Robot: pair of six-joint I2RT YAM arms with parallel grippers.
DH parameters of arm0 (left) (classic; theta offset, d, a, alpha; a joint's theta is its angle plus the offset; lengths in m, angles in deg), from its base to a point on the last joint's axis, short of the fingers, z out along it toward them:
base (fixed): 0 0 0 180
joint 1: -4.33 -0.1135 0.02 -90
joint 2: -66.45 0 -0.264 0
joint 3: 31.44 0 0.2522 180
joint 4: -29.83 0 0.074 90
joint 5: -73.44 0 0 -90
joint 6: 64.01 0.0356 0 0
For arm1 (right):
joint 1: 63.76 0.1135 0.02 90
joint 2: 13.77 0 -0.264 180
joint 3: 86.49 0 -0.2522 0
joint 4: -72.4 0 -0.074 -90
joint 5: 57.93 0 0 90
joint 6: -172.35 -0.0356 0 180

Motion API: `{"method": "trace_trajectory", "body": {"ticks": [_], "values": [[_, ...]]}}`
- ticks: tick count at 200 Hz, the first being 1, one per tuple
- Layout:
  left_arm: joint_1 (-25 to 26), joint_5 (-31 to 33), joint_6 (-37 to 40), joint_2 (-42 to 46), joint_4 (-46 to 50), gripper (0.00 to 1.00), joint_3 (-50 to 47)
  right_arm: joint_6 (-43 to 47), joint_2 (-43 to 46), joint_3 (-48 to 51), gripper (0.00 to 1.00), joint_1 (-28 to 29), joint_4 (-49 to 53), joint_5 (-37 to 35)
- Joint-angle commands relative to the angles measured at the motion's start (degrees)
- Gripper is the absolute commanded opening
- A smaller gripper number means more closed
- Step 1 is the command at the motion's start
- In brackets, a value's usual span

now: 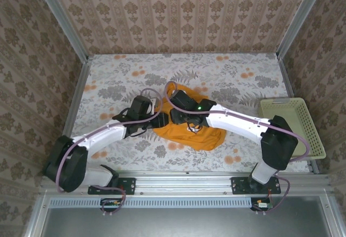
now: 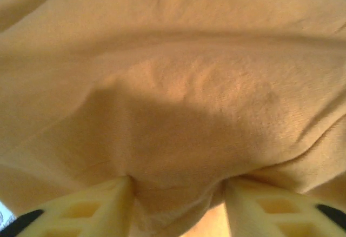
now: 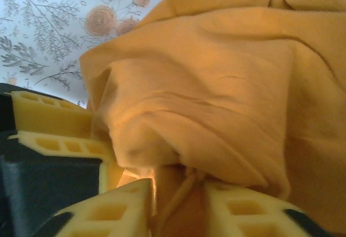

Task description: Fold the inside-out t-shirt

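My overhead feed is evenly lit and sharp, the tabletop (image 1: pixel 227 80) bright with only faint, soft shadows beneath the arms. My left wrist feed is blurred, the t-shirt (image 2: pixel 178 85) too close to focus, a dark shadow lying across its lower middle. On the right wrist feed the cloth glows warm with shaded folds, and the right end effector (image 3: pixel 178 189) at the bottom edge looks soft

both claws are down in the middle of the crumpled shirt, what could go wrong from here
1. The right claw is closing on a fold of the t-shirt, so it may lift several layers at once instead of one edge.
2. The left claw sits close beside it on the same crumpled heap; pulling apart could tangle the cloth or make the arms collide.
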Motion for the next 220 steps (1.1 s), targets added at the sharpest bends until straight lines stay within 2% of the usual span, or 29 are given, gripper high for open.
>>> {"method": "trace_trajectory", "body": {"ticks": [1, 23, 49, 106, 126, 147, 185, 206, 220], "values": [[-0.23, 0.98, -0.51, -2.37, -2.23, 0.35, 3.43, 1.07, 2.61, 0.90, 0.17, -0.21, 1.03, 0.03], [-1.59, 0.27, -1.50, -4.80, -3.59, 0.16, 5.02, 3.27, 6.27, 3.61, 0.00, -0.28, 1.41, -1.43], [-3.50, -1.27, -1.78, -5.62, -3.75, 0.00, 6.84, 5.85, 11.39, 7.66, 0.00, -0.27, 2.58, -1.89], [-11.62, -5.12, -1.53, -3.41, -0.32, 0.00, 9.22, 13.93, 27.90, 21.74, 0.00, -0.29, -2.21, 4.18], [-11.63, -5.87, 0.00, -3.68, 1.05, 0.00, 10.40, 14.63, 30.32, 26.29, 0.00, -0.58, -3.53, 4.19], [-9.51, -6.23, 1.48, -4.20, 1.98, 0.00, 11.35, 11.89, 29.83, 27.26, 0.00, -3.08, -3.52, 3.56], [-1.05, -5.02, 3.17, -3.94, 2.14, 0.00, 11.43, 11.93, 27.91, 23.65, 0.40, -4.55, -4.93, 1.53], [2.44, -3.65, 3.75, -3.31, 1.89, 0.00, 10.90, 14.07, 24.64, 21.05, 0.52, -4.59, -5.30, 3.21], [3.58, -2.75, 3.64, -2.13, 1.35, 0.00, 9.83, 14.74, 21.93, 19.78, 0.58, -4.54, -5.21, 3.76]]}}
